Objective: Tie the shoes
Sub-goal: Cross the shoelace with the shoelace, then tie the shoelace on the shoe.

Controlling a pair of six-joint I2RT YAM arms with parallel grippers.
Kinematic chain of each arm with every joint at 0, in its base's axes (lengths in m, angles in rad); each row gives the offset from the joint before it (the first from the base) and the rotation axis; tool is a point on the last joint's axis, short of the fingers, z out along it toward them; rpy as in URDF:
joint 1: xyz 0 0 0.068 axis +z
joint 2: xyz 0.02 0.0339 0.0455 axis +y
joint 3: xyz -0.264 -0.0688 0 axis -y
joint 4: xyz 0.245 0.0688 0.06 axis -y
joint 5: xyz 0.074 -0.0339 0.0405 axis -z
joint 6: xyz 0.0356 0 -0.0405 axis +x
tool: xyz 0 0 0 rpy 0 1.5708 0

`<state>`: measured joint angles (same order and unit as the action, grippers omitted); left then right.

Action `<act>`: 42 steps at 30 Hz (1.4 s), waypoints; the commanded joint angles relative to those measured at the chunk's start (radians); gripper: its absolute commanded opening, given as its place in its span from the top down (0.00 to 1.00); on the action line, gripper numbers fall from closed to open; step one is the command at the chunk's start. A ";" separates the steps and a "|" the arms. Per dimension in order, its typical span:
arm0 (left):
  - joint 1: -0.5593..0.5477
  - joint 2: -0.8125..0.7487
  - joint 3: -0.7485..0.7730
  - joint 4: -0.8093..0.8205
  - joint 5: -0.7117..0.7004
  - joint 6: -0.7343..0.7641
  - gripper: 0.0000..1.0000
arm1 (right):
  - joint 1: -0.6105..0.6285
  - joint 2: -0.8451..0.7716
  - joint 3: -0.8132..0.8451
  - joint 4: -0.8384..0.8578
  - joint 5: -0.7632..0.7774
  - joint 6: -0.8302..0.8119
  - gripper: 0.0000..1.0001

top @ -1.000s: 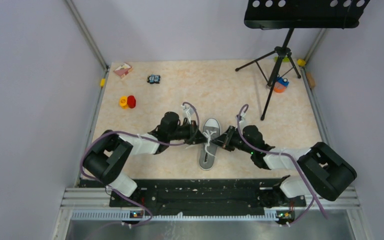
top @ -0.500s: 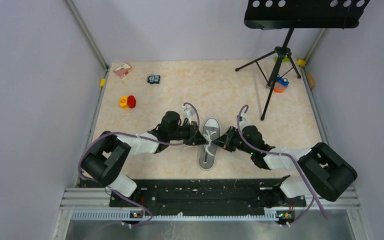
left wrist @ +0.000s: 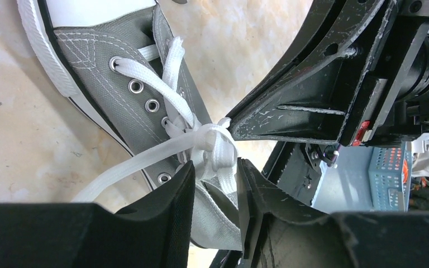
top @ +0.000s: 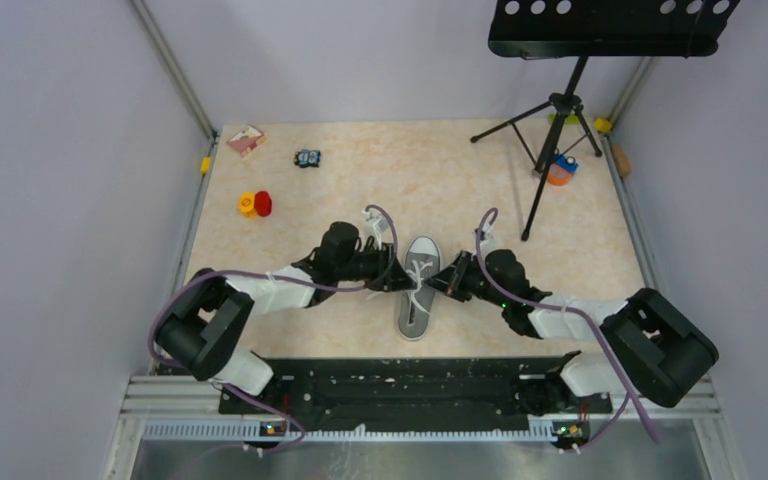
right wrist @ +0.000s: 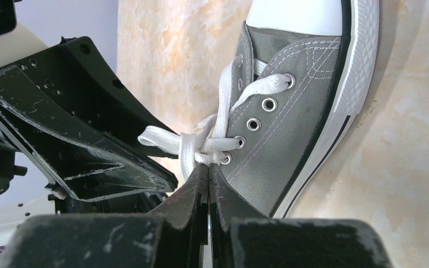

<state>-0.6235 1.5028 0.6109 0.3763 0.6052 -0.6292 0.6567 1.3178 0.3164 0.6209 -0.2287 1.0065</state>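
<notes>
Laces [left wrist: 215, 139] sit free in the newly opened left hand [left wrist: 216, 170]; right hand [right wrist: 208, 172] stays clamped on them

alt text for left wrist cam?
A grey sneaker with white laces gathered in a knot. The left gripper, jaws parted, straddles the strands below it; the right gripper, shut, meets the knot from the right.

One camera hangs high behind the near edge of the beige marbled tabletop [top: 410, 190], looking down over everything. Two wrist cameras sit low, very close, facing each other across the grey canvas sneaker with long white laces [top: 416, 312], which all views share.
</notes>
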 commanded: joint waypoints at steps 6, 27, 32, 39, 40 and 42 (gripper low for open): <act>-0.001 -0.058 0.039 -0.036 -0.059 0.011 0.60 | -0.008 -0.028 0.044 0.012 0.007 -0.023 1.00; 0.000 -0.028 0.066 0.043 -0.036 -0.066 0.65 | -0.008 -0.026 0.047 0.018 -0.005 -0.025 1.00; 0.000 -0.003 0.095 0.013 -0.039 -0.055 0.97 | -0.007 -0.020 0.050 0.016 -0.005 -0.023 1.00; 0.001 -0.019 0.087 0.000 -0.047 -0.049 1.00 | -0.008 -0.025 0.049 -0.020 0.011 -0.026 1.00; 0.003 -0.025 0.081 -0.005 -0.047 -0.045 1.00 | -0.008 -0.027 0.047 -0.023 0.014 -0.026 1.00; 0.009 -0.037 0.068 -0.012 -0.051 -0.036 1.00 | -0.008 -0.032 0.045 -0.030 0.020 -0.025 1.00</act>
<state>-0.6231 1.4906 0.6762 0.3683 0.5602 -0.6937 0.6567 1.3151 0.3298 0.5941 -0.2279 0.9955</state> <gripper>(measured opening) 0.012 0.010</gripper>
